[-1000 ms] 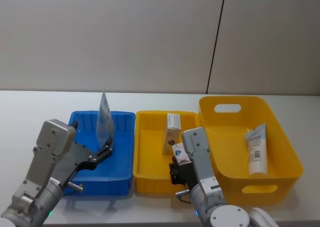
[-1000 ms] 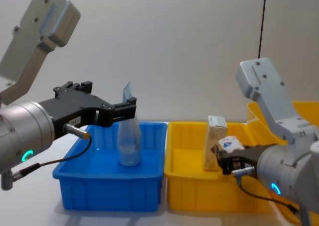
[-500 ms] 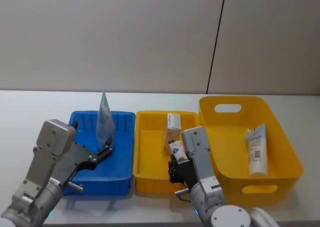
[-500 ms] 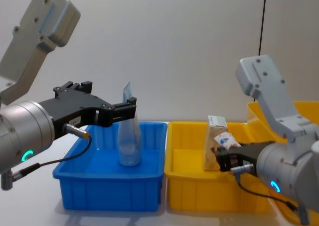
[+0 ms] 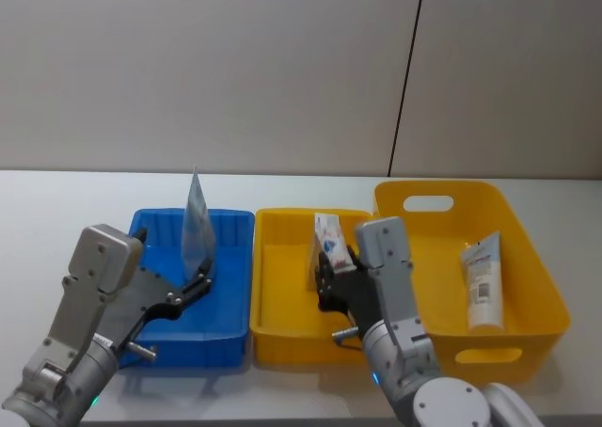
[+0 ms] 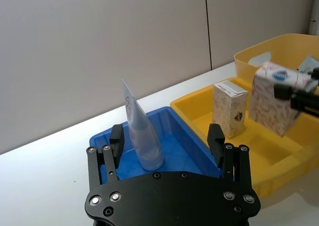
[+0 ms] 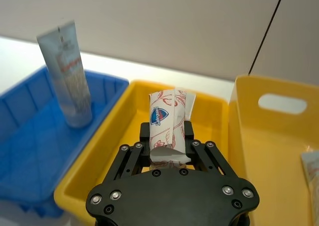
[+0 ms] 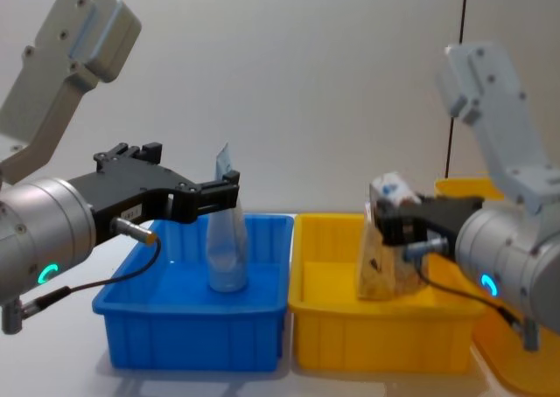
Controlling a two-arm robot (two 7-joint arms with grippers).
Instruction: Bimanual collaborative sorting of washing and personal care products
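Bright, even, diffuse light, seemingly from overhead, fills every view. Shadows under the blue bin [image 8: 197, 314] and the yellow tray [image 8: 376, 344] are faint. No harsh glare; the chest view looks slightly soft.

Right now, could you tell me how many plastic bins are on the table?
3: a blue bin on the left, a shallow yellow bin in the middle, and a deeper yellow bin with handle cut-outs on the right.
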